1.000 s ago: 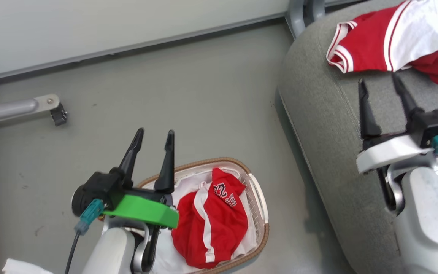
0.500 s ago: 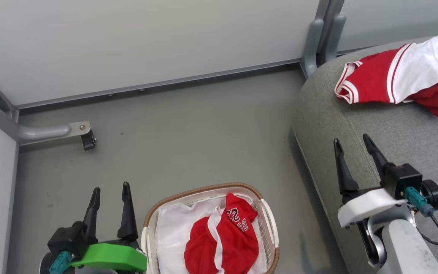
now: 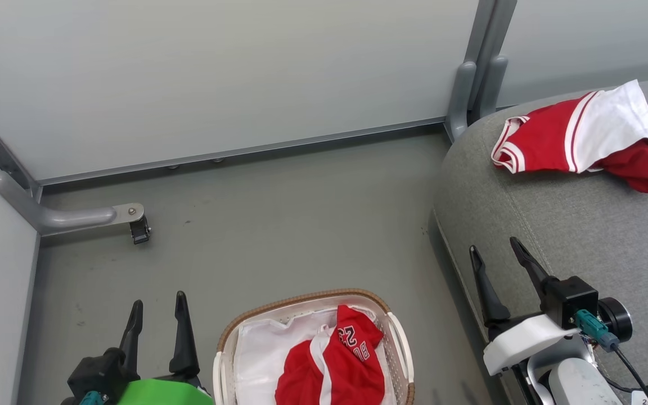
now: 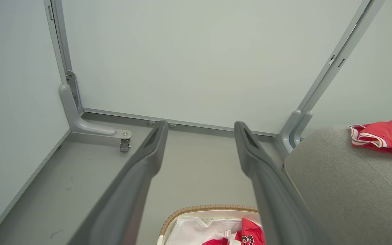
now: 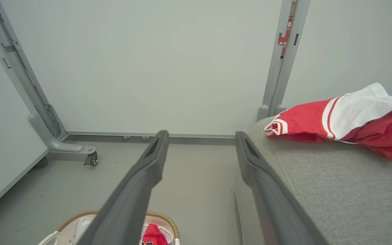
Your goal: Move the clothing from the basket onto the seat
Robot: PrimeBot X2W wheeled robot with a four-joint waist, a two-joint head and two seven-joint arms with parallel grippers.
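**Pickup of the numbered jersey from the basket**

My left jaws and right jaws both stand wide and hold nothing. The left fingers (image 3: 182, 329) point up over the bare floor (image 3: 279, 225), just beside the left rim of the basket (image 3: 301, 297). The right fingers (image 3: 487, 292) hang over the rounded edge of the seat (image 3: 554, 236), close to its stitched seam.

One piece of the clothing, the red numbered jersey (image 3: 332, 365), lies crumpled in the right half of the basket on the white liner (image 3: 262, 349). Other red-and-white garments (image 3: 538, 149) already lie on the far part of the seat.

As I judge it, the step in hand is fetching that jersey, and my left jaws are the nearer pair. I should swing them over the heap and come straight down on its highest bunched fold. A deep bite there will hold better than a pinch at a hem.

The liner lies loose beside and under the red cloth. If I catch it, it will likely come up too, or the light basket may tip, so I should aim right of the white. Then I lift until the cloth clears the woven rim before carrying it across to bare cushion.
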